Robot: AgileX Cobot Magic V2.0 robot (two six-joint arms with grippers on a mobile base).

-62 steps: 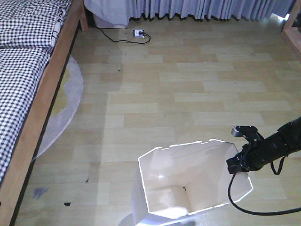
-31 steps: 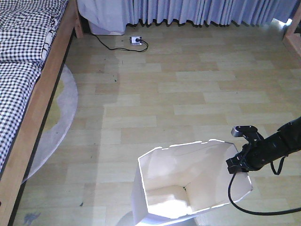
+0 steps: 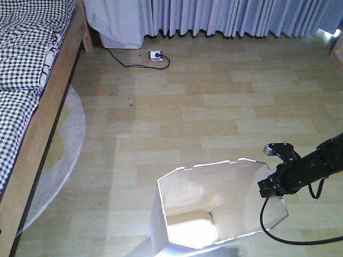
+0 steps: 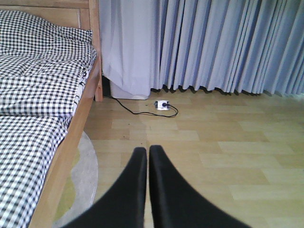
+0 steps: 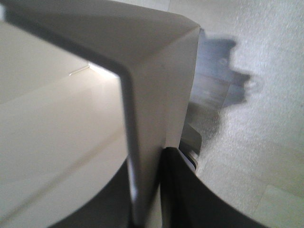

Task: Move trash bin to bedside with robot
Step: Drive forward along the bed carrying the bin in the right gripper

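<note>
- The bin (image 3: 214, 209) was held tilted off the floor (image 3: 214, 112), at the near edge of the front view. Its open mouth faced up and the pale inside was visible.
- The right gripper (image 3: 270, 188) was at the right side of the bin's rim. The black right arm (image 3: 316, 163) reached in from the right, with a black lead looping below it.
- In the right wrist view, the right gripper (image 5: 147, 190) was clamped on the bin (image 5: 156, 85) wall. One finger was inside the wall and the other outside, at an angled corner of the rim.
- The left gripper (image 4: 148, 152) was closed, with its fingers pressed side by side. It held nothing and pointed out over the bare floor.
- A round grey rug (image 3: 64, 144) lay on the floor to the left, between the bin and the bed (image 3: 32, 80). Its far edge ran under the wooden bed frame.
- The bed stood along the left edge and carried checkered bedding. The bin was well apart from it.
- A power strip (image 3: 155, 54) with a black cable (image 3: 123, 60) lay on the floor at the far side.
- A curtain (image 3: 241, 16) hung behind the power strip, down to the floor.
</note>
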